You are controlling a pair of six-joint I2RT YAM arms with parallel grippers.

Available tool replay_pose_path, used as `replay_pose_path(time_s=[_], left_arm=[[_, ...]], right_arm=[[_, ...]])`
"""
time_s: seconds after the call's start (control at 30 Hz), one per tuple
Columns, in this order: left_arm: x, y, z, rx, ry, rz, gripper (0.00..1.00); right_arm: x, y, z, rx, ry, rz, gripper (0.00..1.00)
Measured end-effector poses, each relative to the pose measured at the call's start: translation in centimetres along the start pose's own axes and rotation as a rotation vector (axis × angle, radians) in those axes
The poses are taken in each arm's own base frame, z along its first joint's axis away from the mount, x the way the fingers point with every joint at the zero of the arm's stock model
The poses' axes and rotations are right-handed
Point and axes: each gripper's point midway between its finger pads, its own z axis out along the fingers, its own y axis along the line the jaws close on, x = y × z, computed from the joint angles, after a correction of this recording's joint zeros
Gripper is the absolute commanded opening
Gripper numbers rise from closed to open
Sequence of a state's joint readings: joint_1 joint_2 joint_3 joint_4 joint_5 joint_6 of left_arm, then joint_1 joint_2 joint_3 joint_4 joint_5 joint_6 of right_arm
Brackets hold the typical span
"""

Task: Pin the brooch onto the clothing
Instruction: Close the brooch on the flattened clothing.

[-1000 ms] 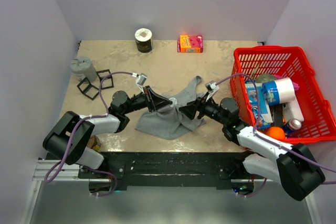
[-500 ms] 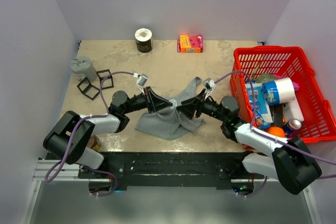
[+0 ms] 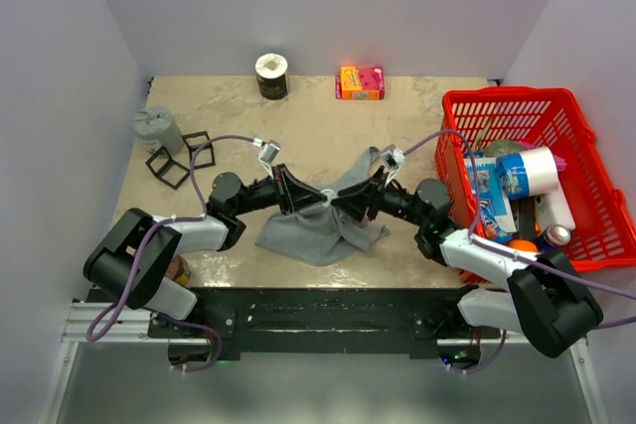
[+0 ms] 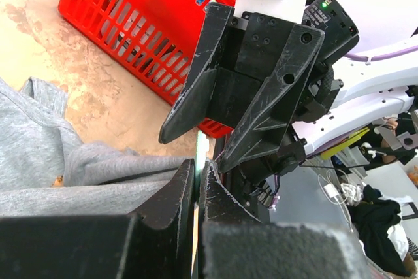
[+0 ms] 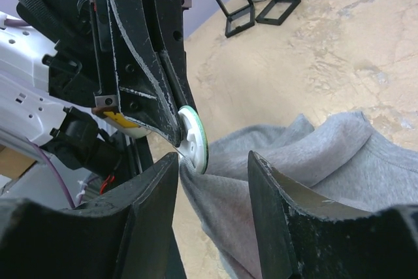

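The brooch (image 5: 194, 138) shows only as a small, hard white disc with a green rim. It stands on edge, and its coloured face is not visible. The left gripper (image 4: 198, 173) is closed on it, the black finger pads pinching the thin disc at their tips.

A fold of the clothing (image 3: 313, 235), a soft grey knit, rises to the disc's lower edge and touches it there. Whether a pin has entered the cloth cannot be told.

The right gripper (image 5: 212, 161) faces the left one tip to tip. Its jaws are parted and hold nothing, and the disc and the raised fold lie just ahead, in line with the gap. It is the free arm, and its next move likely depends on that line: straight ahead along the fingers, with the disc's flat face across the gap.

All this sits mid-table (image 3: 417, 111), nearer the front edge. The ribbed plastic red basket (image 3: 517, 106) stands well apart by the right edge.
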State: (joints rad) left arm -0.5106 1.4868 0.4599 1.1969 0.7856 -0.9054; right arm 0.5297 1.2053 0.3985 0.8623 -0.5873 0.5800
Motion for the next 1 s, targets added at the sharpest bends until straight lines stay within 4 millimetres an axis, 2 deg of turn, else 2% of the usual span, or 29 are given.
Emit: replay_pose_path(time_s=[0.23,0.33,1.0], left_arm=[[0.0,-0.1,0.0,0.008,0.0,0.005,0.0],[0.0,-0.1,0.0,0.008,-0.001,0.006,0.0],[-0.4,0.4,0.0,-0.003,-0.008,0.005,0.0]], right_arm=[[0.0,0.0,0.2,-0.01,0.0,0.001,0.47],[0.0,-0.1,0.3,-0.01,-0.001,0.003,0.42],[-0.2,-0.2,1.1,-0.018,0.003,0.019,0.28]])
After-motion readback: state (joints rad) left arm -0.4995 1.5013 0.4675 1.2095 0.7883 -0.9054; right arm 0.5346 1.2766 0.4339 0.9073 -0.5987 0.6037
